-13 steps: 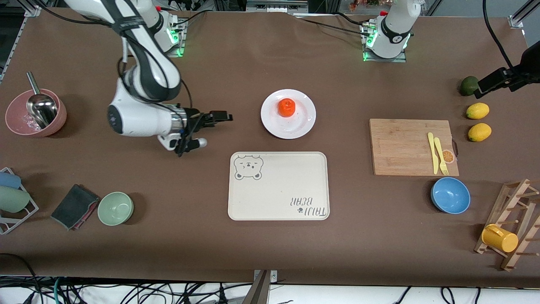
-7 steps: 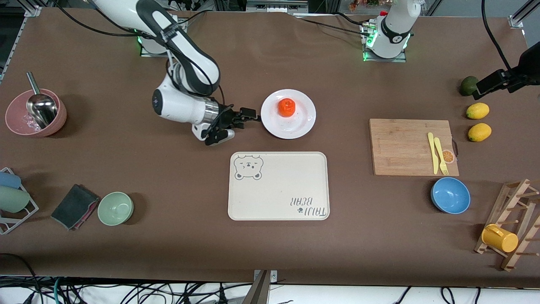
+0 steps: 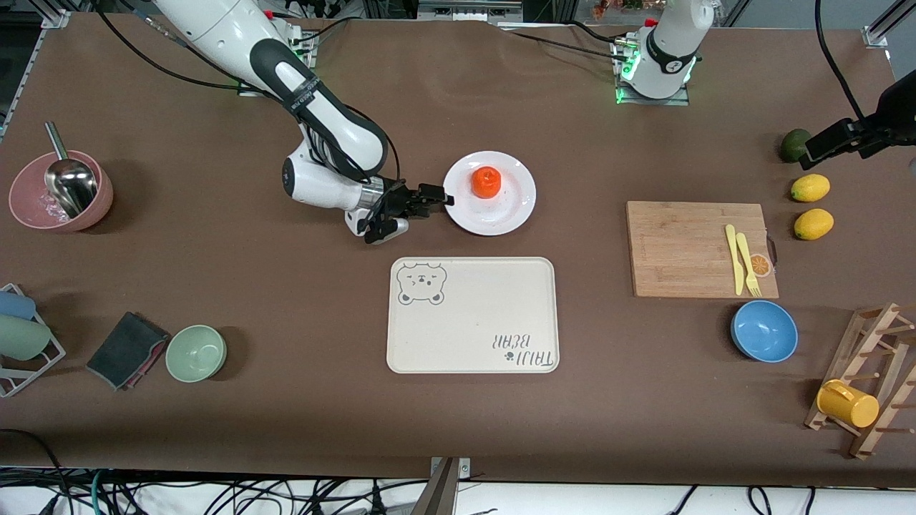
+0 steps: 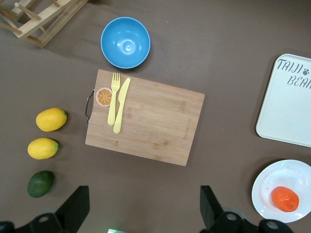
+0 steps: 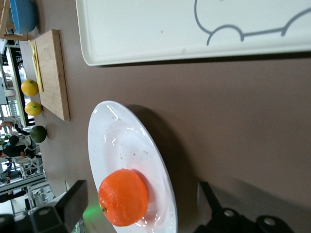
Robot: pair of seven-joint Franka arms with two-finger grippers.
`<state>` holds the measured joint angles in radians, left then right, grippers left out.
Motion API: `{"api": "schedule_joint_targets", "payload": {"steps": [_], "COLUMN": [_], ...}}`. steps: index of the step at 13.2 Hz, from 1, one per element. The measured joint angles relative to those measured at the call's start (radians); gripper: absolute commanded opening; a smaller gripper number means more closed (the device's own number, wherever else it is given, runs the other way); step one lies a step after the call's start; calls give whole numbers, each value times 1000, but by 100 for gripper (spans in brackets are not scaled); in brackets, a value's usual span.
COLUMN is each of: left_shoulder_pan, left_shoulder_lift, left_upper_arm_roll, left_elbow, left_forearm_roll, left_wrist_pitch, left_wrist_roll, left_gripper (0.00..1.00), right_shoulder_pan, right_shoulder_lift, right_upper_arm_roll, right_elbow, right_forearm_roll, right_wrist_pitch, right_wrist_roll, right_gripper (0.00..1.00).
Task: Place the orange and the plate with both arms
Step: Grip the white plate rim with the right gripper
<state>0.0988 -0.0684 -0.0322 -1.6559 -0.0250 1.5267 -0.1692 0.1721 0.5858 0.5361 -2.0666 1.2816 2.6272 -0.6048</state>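
step: right gripper open, low at rim of round white plate | small bright orange on plate | advice: straddle rim squarely, lift level so fruit stays | left gripper open, high above wooden cutting board, waiting

Two white Franka arms with black joint bands, green-lit bases at frame top, trailing black cables; the right gripper is black, with dark jaws.

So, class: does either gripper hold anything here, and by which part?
Nothing is held. The right gripper is open at the plate rim, not gripping it; the left gripper is open over the cutting board, waiting.
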Motion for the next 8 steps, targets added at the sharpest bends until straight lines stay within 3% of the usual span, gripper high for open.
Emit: {"api": "schedule_joint_targets", "payload": {"steps": [3,8], "left_shoulder_pan": [1,1], "left_shoulder_lift": [1,1], "left_upper_arm_roll": [2,2], "left_elbow": [0,0], "left_forearm_roll": [0,0], "left_wrist_pitch": [0,0], "left_wrist_roll": [0,0], "left_gripper": [100,100], "right_shoulder_pan": [37,94], "right_shoulder_lift": [11,38], "right_upper_arm_roll": [1,3], "right_elbow": [1,1], "right_forearm_roll": [65,74], "right_wrist_pitch": [29,106], "right_wrist_roll": [-8,-25], "right_gripper": [100,99]}}
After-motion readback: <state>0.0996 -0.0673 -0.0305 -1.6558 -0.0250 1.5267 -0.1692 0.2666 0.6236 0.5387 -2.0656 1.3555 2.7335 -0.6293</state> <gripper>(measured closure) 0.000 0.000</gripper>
